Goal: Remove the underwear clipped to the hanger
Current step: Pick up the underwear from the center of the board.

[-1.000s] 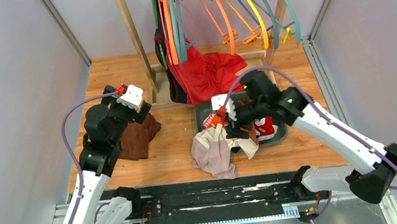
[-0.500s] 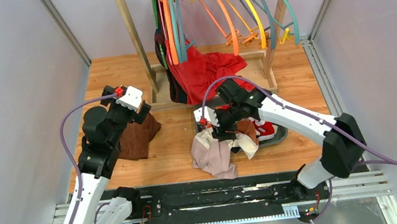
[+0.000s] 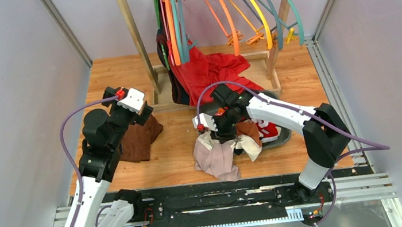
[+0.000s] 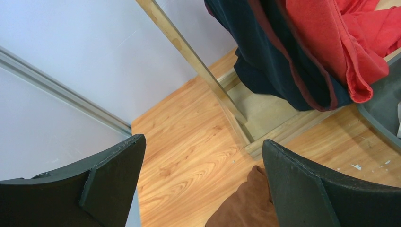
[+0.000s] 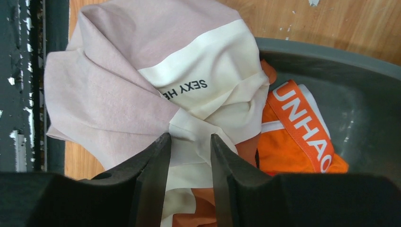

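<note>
Overhead, a wooden table (image 3: 118, 71) sits boxed in by pale lilac walls with metal rails at the corners, and a black base rail (image 3: 221, 201) runs along its near edge. At the left, the left gripper (image 4: 203, 144) hangs with its jaws spread wide and nothing between them, above a dark brown cloth (image 3: 138, 138) crumpled on the wood. Behind stands a wooden rack (image 3: 134, 35) hung with coloured hangers (image 3: 227, 12); a dark garment (image 4: 265, 56) and a large red cloth (image 3: 208, 72) droop from it to the table. Just right of centre the pale beige briefs (image 5: 108, 94) lie heaped on the wood, spilling over the rim of a grey tray (image 5: 359, 94). The right gripper (image 5: 187, 142) straddles a fold of their cream waistband, jaws narrowed; whether they pinch it cannot be told. In the tray lie red briefs with white trim (image 3: 269, 130) and brown briefs (image 3: 249, 131), partly covered by the right arm
</note>
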